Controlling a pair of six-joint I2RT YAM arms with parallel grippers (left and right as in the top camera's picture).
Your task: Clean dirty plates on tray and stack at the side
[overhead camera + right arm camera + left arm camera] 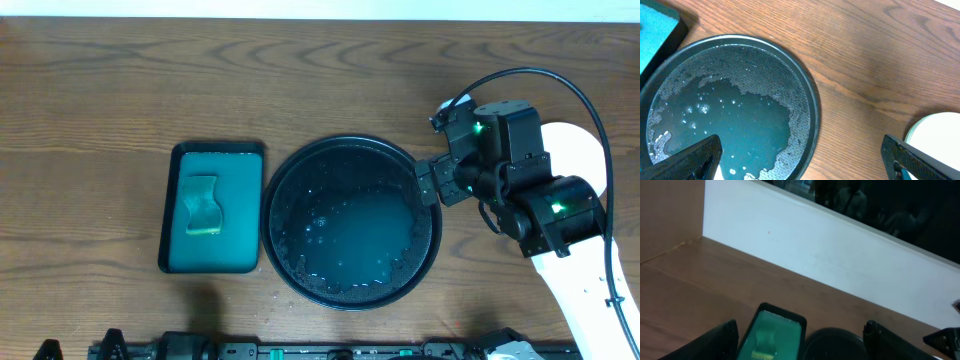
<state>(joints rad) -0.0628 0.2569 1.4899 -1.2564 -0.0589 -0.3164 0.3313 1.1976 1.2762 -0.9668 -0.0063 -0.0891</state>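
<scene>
The round black tray [432, 235] sits mid-table and holds only teal, foamy water; the right wrist view shows its rim [810, 100] as well. No plate lies on it. White plates [580, 148] rest on the wood to the tray's right, partly hidden by my right arm; their pale-mint edge [935, 132] shows at the right. How many are stacked I cannot tell. My right gripper [437, 150] [805, 165] hangs open over the tray's right rim, nothing between its fingers. My left gripper [800, 350] is open and empty, held high and looking toward the far wall.
A teal-green rectangular tray [175, 250] [790, 317] with a sponge [203, 205] lies left of the black tray. A white wall [830, 255] runs along the table's far edge. Bare wood [880, 60] lies between the black tray and the plates.
</scene>
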